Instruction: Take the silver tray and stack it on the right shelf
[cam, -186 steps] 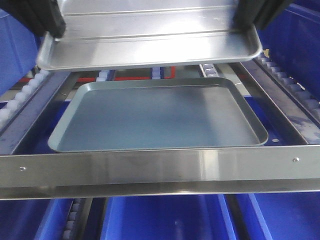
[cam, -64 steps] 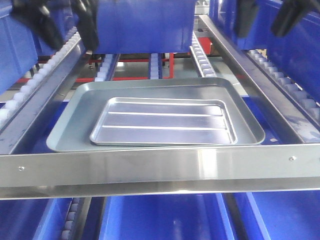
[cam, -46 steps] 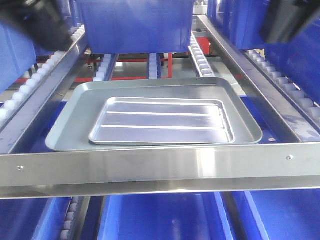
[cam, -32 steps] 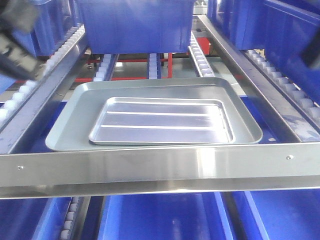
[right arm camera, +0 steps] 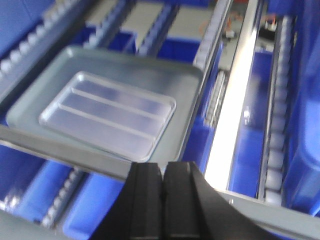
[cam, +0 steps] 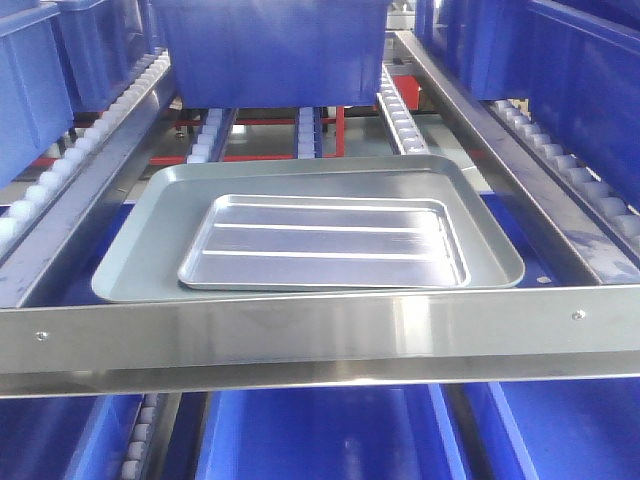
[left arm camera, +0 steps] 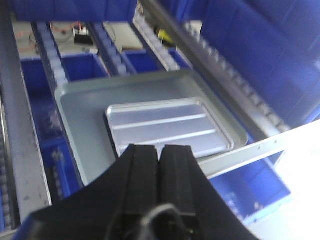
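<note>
my arms have left the front view; the silver tray [cam: 325,244] lies inside the grey tray [cam: 140,270] in the middle of the view. left pincer [left arm camera: 160,165] and right pincer [right arm camera: 163,182] clenched, empty.

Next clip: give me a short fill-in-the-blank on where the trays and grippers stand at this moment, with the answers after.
1. The silver tray lies inside the larger ____ tray.
2. The silver tray has ____ raised ridges running lengthwise.
3. The left gripper has its jaws ____ and holds nothing.
4. The right gripper hangs ____ the trays, touching neither.

Missing words: grey; two; shut; above
</note>
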You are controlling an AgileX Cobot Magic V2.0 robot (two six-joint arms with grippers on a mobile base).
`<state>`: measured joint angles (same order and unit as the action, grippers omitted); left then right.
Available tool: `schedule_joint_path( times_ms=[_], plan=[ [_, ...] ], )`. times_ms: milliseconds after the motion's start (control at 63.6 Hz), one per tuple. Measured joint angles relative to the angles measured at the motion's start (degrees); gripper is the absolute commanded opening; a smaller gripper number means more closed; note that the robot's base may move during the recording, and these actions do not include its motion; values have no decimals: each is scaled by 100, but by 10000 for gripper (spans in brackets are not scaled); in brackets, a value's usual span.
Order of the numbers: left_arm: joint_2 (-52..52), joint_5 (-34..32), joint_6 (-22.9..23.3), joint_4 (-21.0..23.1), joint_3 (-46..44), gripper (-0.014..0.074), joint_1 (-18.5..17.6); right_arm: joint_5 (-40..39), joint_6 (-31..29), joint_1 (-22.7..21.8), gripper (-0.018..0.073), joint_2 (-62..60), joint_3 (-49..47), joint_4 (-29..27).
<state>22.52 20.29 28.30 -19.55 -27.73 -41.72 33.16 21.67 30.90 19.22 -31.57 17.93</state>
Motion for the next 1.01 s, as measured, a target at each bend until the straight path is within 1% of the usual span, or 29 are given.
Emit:
schedule_joint_path(
  times_ms=[94,204,754,817,849,896,974,1006],
  plan=[
    [-494,72,0,0,0,-93,0,0,0,0,57,-498,0,13],
    [-780,82,0,0,0,-93,0,0,0,0,57,-682,0,22],
    [-839,118,0,0,0,-93,0,0,0,0,57,-692,0,22],
    [-839,144,-24,192,0,-93,0,0,0,0,57,-692,0,22],
    [-854,181,-156,450,3,-93,0,0,0,0,57,-692,0,22],
    [-881,231,-614,970,12,-93,0,0,0,0,57,-692,0,22],
    [-975,292,-1794,1634,55,-93,0,0,-8,0,57,-692,0,22],
    [-1025,262,-2085,1740,104,-93,13,0,-8,0,57,-692,0,22]
  ],
)
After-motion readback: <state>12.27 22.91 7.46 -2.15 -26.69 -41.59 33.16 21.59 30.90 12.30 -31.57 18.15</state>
